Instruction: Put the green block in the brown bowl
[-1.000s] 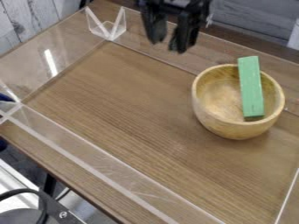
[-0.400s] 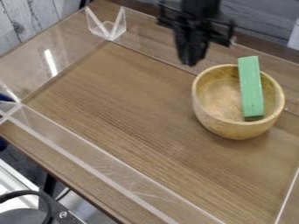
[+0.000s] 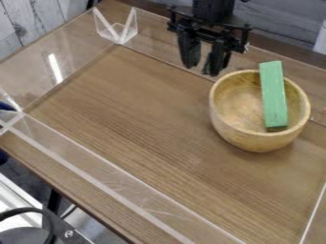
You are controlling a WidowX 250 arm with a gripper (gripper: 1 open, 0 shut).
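**Q:** Camera view — where is the green block point(image 3: 273, 94)?

**A:** It lies inside the brown bowl point(image 3: 239, 132), leaning across the right part of the hollow, its upper end propped on the far rim and poking slightly past it. The bowl sits on the wooden desk point(image 3: 140, 124) near the right edge, toward the far right corner.

**Q:** State of the claw point(image 3: 208, 66)?

**A:** The black claw hangs over the far edge of the desk, just left of the bowl's far rim, fingers pointing down. The fingers stand spread with a gap between them — nothing is held, and they are not touching the block.

**Q:** Other items?

**A:** A clear plastic wall point(image 3: 76, 167) borders the desk, with a small clear bracket point(image 3: 116, 27) at the far left corner.
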